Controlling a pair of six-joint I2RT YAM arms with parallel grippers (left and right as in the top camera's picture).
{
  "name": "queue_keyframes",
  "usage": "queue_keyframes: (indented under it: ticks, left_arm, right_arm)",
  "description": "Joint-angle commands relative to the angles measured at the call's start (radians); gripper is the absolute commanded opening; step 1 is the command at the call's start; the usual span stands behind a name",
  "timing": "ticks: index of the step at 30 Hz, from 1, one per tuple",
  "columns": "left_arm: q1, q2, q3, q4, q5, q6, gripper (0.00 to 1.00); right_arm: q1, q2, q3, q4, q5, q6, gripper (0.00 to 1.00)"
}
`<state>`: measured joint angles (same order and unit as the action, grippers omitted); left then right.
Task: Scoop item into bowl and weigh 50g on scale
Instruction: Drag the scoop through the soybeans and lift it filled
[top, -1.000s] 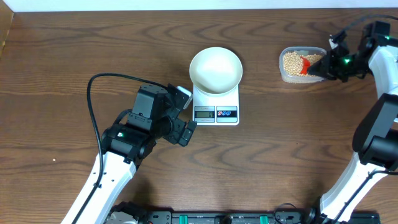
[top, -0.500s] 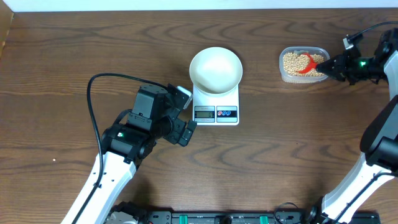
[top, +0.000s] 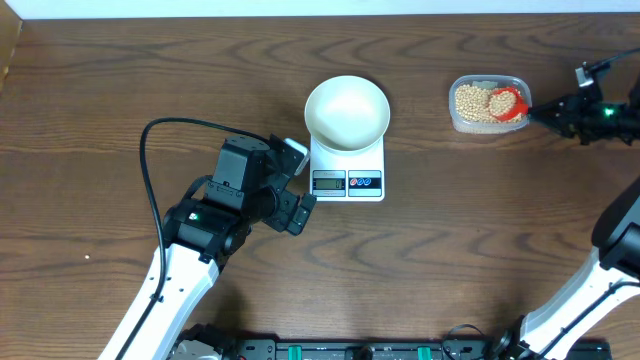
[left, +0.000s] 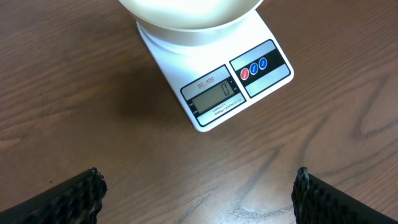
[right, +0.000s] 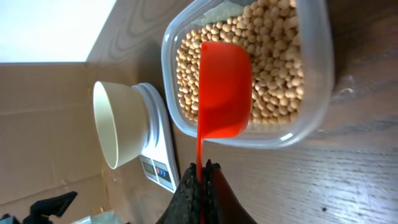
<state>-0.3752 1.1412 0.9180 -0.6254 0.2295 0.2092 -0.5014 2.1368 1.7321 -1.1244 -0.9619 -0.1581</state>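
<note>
We're on scooping: right pincer (right: 201, 168) pinches the red scoop (right: 225, 87) over the beans (right: 277, 81), left pincer (left: 199, 196) spread wide. Next we lift the filled scoop out, then head for the bowl (top: 346, 110).

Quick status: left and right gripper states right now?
Left gripper: open, holding nothing.
Right gripper: closed on the handle of the red scoop.

On the scale (left: 180, 68), the display (left: 216, 99) reads 0; the red label (left: 206, 81) above says SF-400.
</note>
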Motion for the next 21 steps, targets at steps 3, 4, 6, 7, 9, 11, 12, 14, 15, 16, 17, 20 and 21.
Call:
queue_keyframes:
  ticks: [3,4,6,7,9,11,12,14,15,16,17,20,21]
  left_arm:
    - [-0.001,0.004,-0.006,-0.002,-0.014,-0.005,0.98]
    - [-0.001,0.004,-0.006,-0.002,-0.014,-0.005,0.98]
    - [-0.001,0.004,-0.006,-0.002,-0.014,-0.005,0.98]
    - [-0.001,0.004,-0.006,-0.002,-0.013,-0.005,0.98]
    - [-0.001,0.004,-0.006,-0.002,-0.014,-0.005,0.98]
    - [-0.001,0.004,-0.006,-0.002,-0.013,-0.005,0.98]
    - [-0.001,0.004,-0.006,-0.002,-0.013,-0.005,0.98]
    - [-0.001,0.004,-0.006,-0.002,-0.014,-0.005,0.98]
    - [-0.001,0.004,-0.006,-0.002,-0.014,-0.005,0.98]
    - [-0.001,0.004,-0.006,-0.002,-0.014,-0.005,0.98]
    - [-0.001,0.004,-0.006,-0.002,-0.014,-0.005,0.98]
    - [-0.001,0.004,-0.006,-0.002,-0.014,-0.005,0.98]
    - [-0.001,0.004,-0.006,-0.002,-0.014,-0.005,0.98]
  right_arm:
    - [-0.031,0.01,0.0,-0.014,-0.121,-0.068,0.01]
    - [-0.035,0.01,0.0,-0.016,-0.126,-0.068,0.01]
    - [-0.041,0.01,0.0,-0.017,-0.141,-0.068,0.01]
    - [-0.044,0.01,0.0,-0.017,-0.145,-0.068,0.01]
    - [-0.051,0.01,0.0,-0.017,-0.153,-0.068,0.01]
    - [-0.056,0.01,0.0,-0.02,-0.158,-0.068,0.01]
    - [-0.058,0.01,0.0,-0.022,-0.16,-0.072,0.01]
    - [-0.063,0.01,0.0,-0.03,-0.181,-0.091,0.01]
    - [-0.065,0.01,0.0,-0.034,-0.192,-0.095,0.01]
    - [-0.065,0.01,0.0,-0.037,-0.204,-0.107,0.01]
    - [-0.065,0.01,0.0,-0.039,-0.219,-0.113,0.01]
    - [-0.065,0.01,0.0,-0.039,-0.245,-0.113,0.01]
    - [-0.065,0.01,0.0,-0.04,-0.251,-0.113,0.01]
